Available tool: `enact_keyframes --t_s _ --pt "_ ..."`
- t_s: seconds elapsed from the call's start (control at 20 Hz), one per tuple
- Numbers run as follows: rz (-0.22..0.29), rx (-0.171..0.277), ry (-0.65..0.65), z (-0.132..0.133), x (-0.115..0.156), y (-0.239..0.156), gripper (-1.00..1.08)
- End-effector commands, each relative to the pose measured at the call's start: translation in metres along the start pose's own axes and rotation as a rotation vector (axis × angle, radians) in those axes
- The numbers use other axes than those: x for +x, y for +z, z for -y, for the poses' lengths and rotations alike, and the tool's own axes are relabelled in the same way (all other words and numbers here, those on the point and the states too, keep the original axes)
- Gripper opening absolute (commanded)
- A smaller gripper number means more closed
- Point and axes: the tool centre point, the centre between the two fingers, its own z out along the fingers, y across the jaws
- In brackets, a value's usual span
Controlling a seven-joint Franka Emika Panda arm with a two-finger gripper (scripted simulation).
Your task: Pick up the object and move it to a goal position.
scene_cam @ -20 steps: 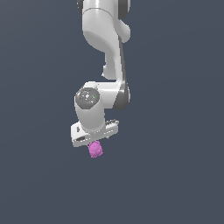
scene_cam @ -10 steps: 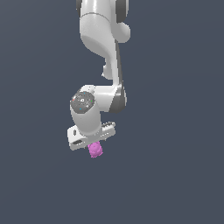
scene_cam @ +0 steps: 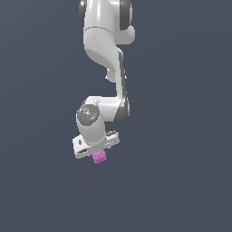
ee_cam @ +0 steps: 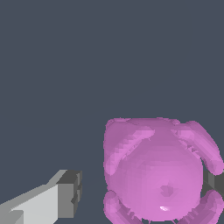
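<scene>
The scene is seen in the exterior view from well back, with the lower part of the white arm (scene_cam: 105, 68) framed against a plain grey-blue backdrop (no floor line is shown). The wrist view is taken from very close, looking past one grey-tipped finger (ee_cam: 65, 194) at the pink knobbed ball (ee_cam: 159, 173), which fills much of the frame. The same ball (scene_cam: 99, 157) is shared with the exterior view, where it appears tiny beneath the gripper (scene_cam: 98, 151).

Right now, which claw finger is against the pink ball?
The grey finger, half hidden at the edge of the ball. The white finger with a grey pad shows a clear gap from it.
</scene>
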Motion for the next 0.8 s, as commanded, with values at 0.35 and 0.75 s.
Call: enact_keyframes --t_s 0.35,0.75 --pt "-0.001 0.0 -0.001 -0.0009 0.0014 0.0113 -1.0" --pt "-0.001 0.0 -0.001 -0.0009 0.0014 0.0113 -1.0"
